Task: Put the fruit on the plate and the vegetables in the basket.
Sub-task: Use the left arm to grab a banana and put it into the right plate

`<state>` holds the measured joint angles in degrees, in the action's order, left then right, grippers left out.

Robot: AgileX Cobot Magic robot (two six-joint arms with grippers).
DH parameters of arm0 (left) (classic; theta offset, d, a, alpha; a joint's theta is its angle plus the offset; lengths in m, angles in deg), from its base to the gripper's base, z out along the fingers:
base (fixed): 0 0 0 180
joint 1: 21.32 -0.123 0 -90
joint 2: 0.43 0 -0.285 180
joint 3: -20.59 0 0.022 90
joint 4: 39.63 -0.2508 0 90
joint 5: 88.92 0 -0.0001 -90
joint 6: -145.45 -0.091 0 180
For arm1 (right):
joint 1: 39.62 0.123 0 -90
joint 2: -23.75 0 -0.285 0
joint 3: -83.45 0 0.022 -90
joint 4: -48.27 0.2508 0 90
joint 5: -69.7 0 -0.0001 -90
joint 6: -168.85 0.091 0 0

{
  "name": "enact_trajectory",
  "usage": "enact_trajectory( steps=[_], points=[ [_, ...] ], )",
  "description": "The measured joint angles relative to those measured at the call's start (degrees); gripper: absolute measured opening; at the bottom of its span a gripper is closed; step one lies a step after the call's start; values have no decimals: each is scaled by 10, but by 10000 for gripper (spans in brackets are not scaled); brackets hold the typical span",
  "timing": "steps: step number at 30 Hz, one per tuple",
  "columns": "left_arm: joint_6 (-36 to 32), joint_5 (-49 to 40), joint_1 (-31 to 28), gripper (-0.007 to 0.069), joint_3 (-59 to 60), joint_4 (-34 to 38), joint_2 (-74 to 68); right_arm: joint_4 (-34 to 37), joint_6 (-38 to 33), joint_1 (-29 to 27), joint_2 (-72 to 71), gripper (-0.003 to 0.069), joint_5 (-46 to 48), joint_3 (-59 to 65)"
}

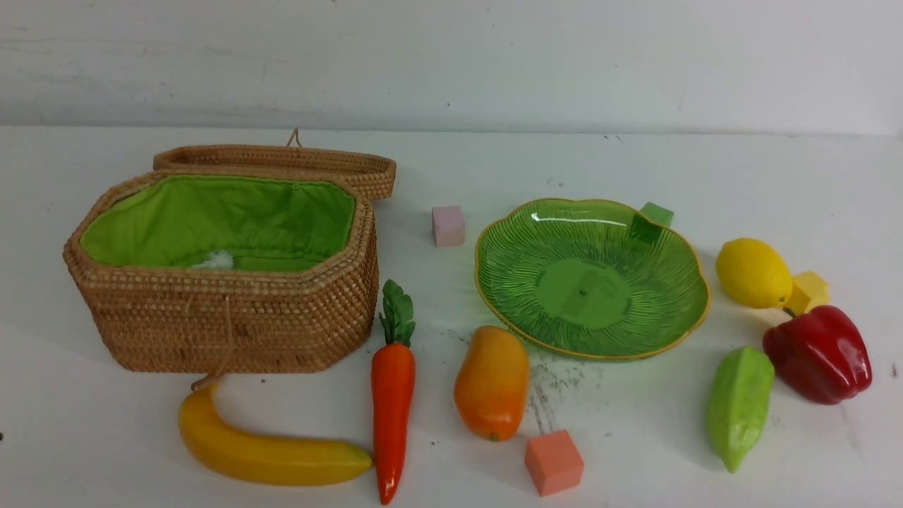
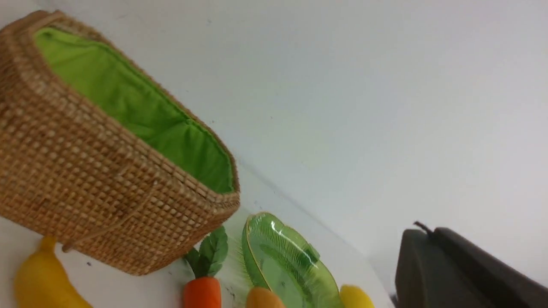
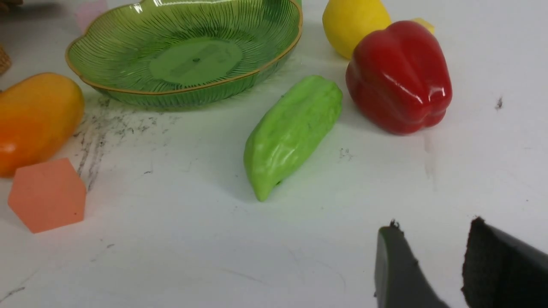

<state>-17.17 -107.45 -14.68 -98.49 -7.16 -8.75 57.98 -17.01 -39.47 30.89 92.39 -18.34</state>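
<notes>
Fruit [image 1: 492, 381] and vegetables [image 1: 393, 409] lie loose on your counter [image 1: 635, 458]; plate [image 1: 585, 289] right of basket [image 1: 233, 331].
Your right hand [image 3: 434, 226] is cropped, fingers apart around bare counter; your left hand [image 2: 432, 256] is a dark, cropped mass, grip unreadable.

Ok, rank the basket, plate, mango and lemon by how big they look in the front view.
1. wicker basket
2. green plate
3. mango
4. lemon; it lies farther back than the mango, so that gap is less sure.
</notes>
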Motion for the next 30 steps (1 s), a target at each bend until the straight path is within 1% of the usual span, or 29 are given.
enact_trajectory(
  steps=[3,6,9,11,12,13,16,17,20,22,23,25,27,28,29,30],
  points=[
    [-26,-109,0,-13,-63,-8,-50,0,0,0,0,240,0,0],
    [-46,-198,0,-13,-108,-20,-104,1,0,0,0,240,-3,0],
    [-65,-283,0,-13,-149,-39,-164,41,22,0,0,240,-15,3],
    [-73,-320,0,-13,-167,-52,-193,113,59,0,0,240,-31,6],
    [-74,-329,0,-13,-171,-55,-201,122,63,0,0,240,-33,6],
    [-78,-364,0,-13,-185,-69,-230,201,105,0,0,240,-55,6],
    [-89,-420,0,-13,-203,-94,-281,325,154,0,0,240,-90,6],
    [-97,-433,0,-13,-207,-99,-296,355,163,0,0,240,-103,6],
    [-109,-445,0,-13,-210,-103,-327,409,172,0,0,236,-123,6],
    [-112,-447,2,-13,-212,-104,-341,419,167,2,0,221,-88,-5],
    [-113,-447,7,-13,-215,-106,-346,419,154,6,0,206,-53,-18],
    [-117,-448,25,-13,-221,-112,-358,418,116,15,7,176,14,-56],
    [-122,-458,59,-13,-236,-126,-375,408,59,23,34,136,106,-126],
    [-123,-467,82,-13,-248,-141,-390,393,20,28,65,105,175,-183],
    [-123,-475,101,-13,-260,-154,-405,381,2,31,86,92,216,-218],
    [-123,-477,105,-13,-262,-157,-408,378,-3,31,92,89,226,-227]
  ],
)
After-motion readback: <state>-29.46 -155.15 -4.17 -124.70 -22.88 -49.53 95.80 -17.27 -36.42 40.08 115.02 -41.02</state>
